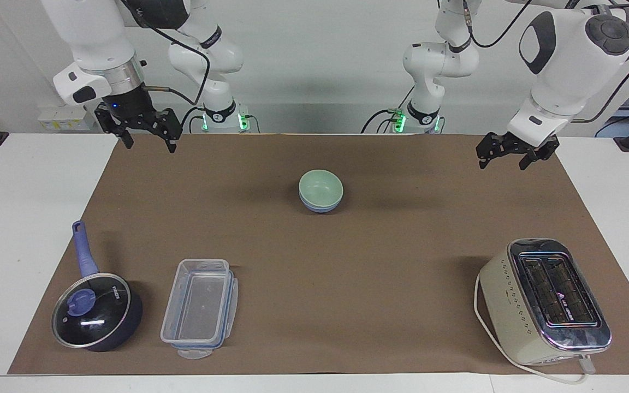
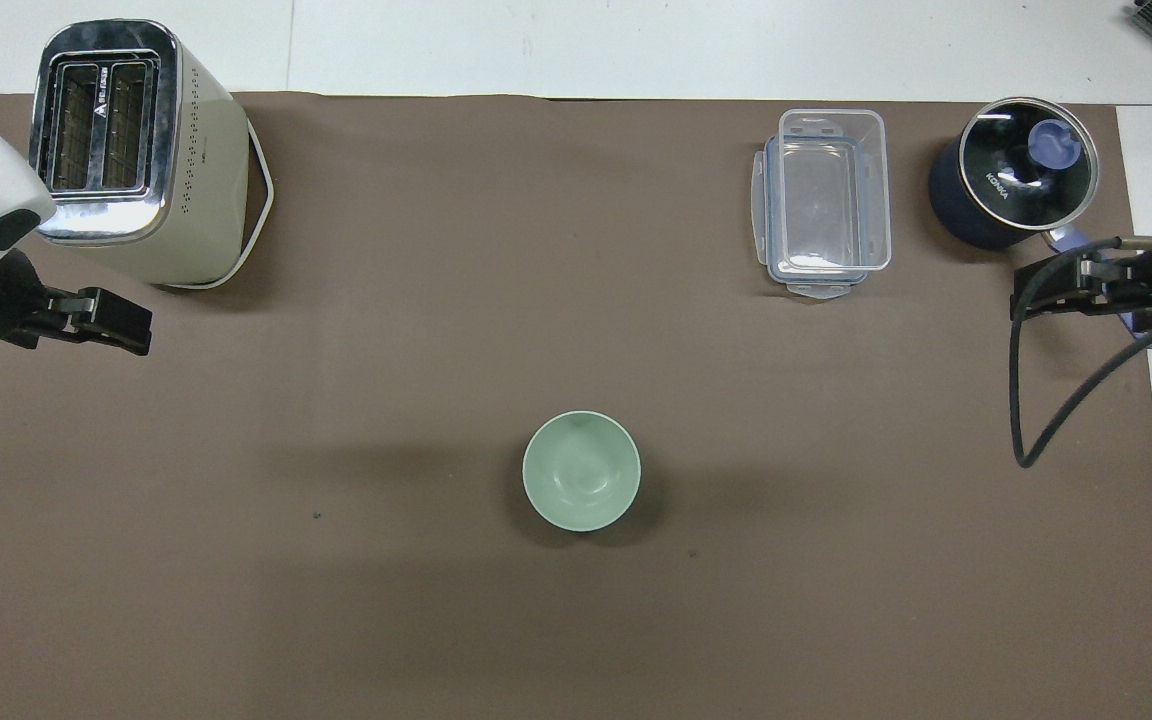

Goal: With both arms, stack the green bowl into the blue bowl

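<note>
The matte mint green bowl (image 1: 321, 187) sits nested in the periwinkle blue bowl (image 1: 320, 206), seemingly snug. Left gripper (image 1: 502, 158) and right gripper (image 1: 147, 142) hover spread wide, holding nothing.

Robotics lab bench dressed with kitchenware

Two white arms (image 1: 560, 71) bolted at a white table (image 1: 25, 218) edge, cables trailing against a bare wall; on the brown mat (image 1: 347, 262), a toaster (image 1: 544, 300), saucepan (image 1: 96, 311) and clear container (image 1: 200, 308).

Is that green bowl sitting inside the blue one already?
Yes. The green bowl sits nested in the blue bowl, whose rim shows underneath.
</note>
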Robot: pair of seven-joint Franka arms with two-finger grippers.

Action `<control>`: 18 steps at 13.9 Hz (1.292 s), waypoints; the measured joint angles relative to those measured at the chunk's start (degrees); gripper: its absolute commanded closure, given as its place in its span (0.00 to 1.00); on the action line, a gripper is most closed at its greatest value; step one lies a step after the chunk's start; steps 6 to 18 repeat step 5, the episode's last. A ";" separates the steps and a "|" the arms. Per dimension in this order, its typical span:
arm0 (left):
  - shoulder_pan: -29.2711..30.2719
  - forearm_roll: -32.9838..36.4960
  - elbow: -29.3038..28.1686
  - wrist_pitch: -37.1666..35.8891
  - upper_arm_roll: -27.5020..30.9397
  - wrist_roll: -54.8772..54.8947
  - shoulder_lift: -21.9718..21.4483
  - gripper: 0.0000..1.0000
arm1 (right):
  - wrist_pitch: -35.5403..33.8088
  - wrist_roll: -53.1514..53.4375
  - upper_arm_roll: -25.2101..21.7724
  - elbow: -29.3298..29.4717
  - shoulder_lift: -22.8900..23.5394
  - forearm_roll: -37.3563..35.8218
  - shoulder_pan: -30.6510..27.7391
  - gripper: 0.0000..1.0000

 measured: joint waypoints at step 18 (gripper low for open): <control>0.00 0.00 0.00 0.00 0.00 0.00 0.00 0.00 | 0.77 -0.22 0.03 -2.40 -1.72 0.01 -0.33 0.00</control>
